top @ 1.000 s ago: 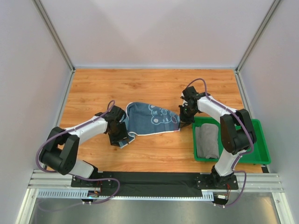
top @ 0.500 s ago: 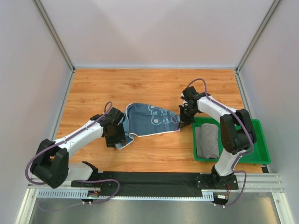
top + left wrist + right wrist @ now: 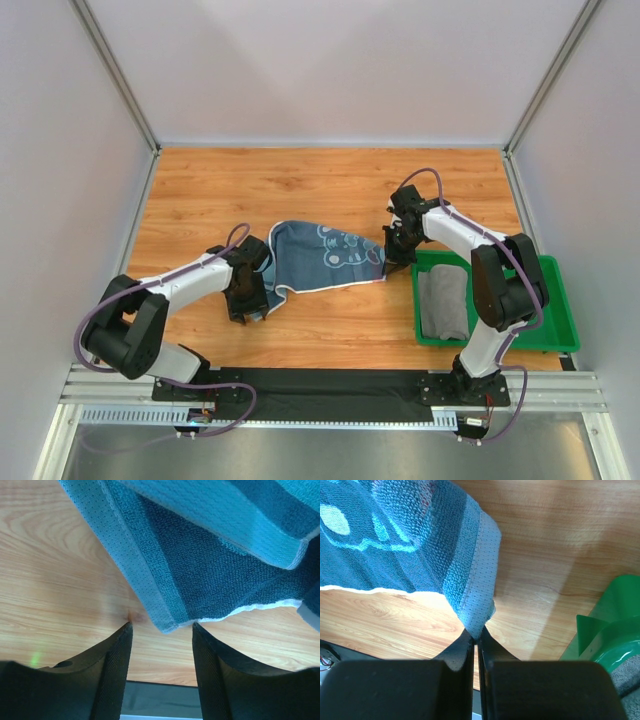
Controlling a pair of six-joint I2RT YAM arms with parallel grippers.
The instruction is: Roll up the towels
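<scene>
A blue towel (image 3: pixel 325 255) with a white cartoon print lies stretched across the middle of the table. My right gripper (image 3: pixel 393 252) is shut on its right corner, and in the right wrist view the hem (image 3: pixel 480 605) is pinched between my fingertips (image 3: pixel 477 636). My left gripper (image 3: pixel 246 300) stands open at the towel's crumpled left end. In the left wrist view the towel's (image 3: pixel 210 575) corner tip lies on the wood just between my fingertips (image 3: pixel 161 626), unclamped. A folded grey towel (image 3: pixel 443 303) lies in the green tray.
The green plastic tray (image 3: pixel 545 335) sits at the right near edge, just right of my right gripper; its rim (image 3: pixel 607 625) shows in the right wrist view. A black strip (image 3: pixel 330 380) runs along the table's near edge. Walls enclose the other sides.
My left arm has swung out and back, and its gripper now sits slightly nearer the front edge, still open by the towel's left corner. The right arm and its grip are unchanged.
</scene>
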